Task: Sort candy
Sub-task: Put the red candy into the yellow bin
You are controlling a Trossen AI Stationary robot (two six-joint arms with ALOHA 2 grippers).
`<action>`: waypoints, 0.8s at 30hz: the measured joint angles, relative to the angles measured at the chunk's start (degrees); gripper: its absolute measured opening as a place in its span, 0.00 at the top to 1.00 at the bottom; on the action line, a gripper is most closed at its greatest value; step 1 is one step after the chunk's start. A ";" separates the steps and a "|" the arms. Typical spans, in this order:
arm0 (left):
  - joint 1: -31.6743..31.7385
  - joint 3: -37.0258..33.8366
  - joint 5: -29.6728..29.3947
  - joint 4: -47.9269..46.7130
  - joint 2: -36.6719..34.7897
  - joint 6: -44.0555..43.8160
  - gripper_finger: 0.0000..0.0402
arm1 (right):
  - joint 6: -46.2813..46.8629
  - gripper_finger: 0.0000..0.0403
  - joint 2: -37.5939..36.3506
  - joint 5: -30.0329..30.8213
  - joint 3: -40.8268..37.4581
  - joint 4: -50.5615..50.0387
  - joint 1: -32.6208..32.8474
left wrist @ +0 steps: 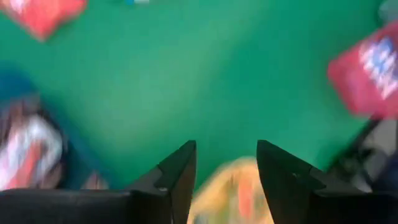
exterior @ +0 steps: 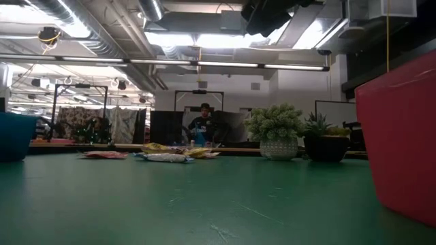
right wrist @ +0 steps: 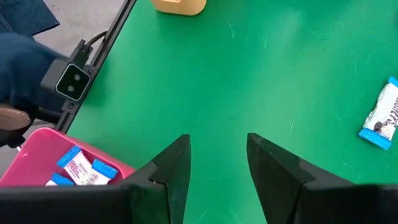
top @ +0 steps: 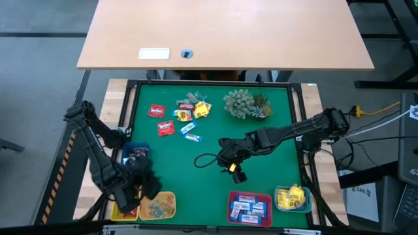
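Observation:
Loose candy (top: 181, 116) in red, yellow and blue-and-white wrappers lies on the far left part of the green mat (top: 215, 140); the low view shows the same candy (exterior: 170, 156) far off. My left gripper (left wrist: 225, 146) is open above a yellow tray (top: 159, 205) at the near left, with nothing seen between its fingers. My right gripper (right wrist: 217, 138) stands open over bare mat near the middle (top: 235, 171). One blue-and-white candy (right wrist: 380, 118) lies apart on the mat.
A blue tray (top: 136, 155) with candy sits at the left. A red tray (top: 249, 207) holding blue-and-white sweets and a blue tray (top: 292, 198) with yellow ones sit at the near right. A spiky green plant (top: 245, 103) stands at the far edge. A person (exterior: 202, 126) shows far behind.

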 joint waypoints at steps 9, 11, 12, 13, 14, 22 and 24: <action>16.57 0.00 -3.16 -0.07 0.04 15.38 0.60 | -0.63 0.61 0.00 0.00 0.00 2.40 -0.03; 20.53 0.00 -3.16 -0.07 0.04 20.15 0.60 | -1.66 0.61 0.04 0.00 0.00 3.15 -0.04; 22.39 0.00 -3.16 -0.07 0.04 22.90 0.60 | -1.77 0.61 0.04 0.00 0.00 3.58 -0.04; 24.32 0.00 -3.12 -0.07 0.04 25.57 0.60 | -1.98 0.61 0.04 0.00 0.00 3.87 -0.04; 26.22 0.00 -2.96 -0.07 0.04 28.20 0.60 | -2.35 0.61 0.04 0.00 0.00 4.14 -0.04; 40.81 -0.04 0.32 -0.85 0.04 42.14 0.60 | -2.92 0.61 0.04 0.00 0.00 5.16 -0.04; 43.92 -0.04 0.45 -0.99 0.04 43.71 0.60 | -2.92 0.61 0.04 0.00 0.00 5.16 -0.04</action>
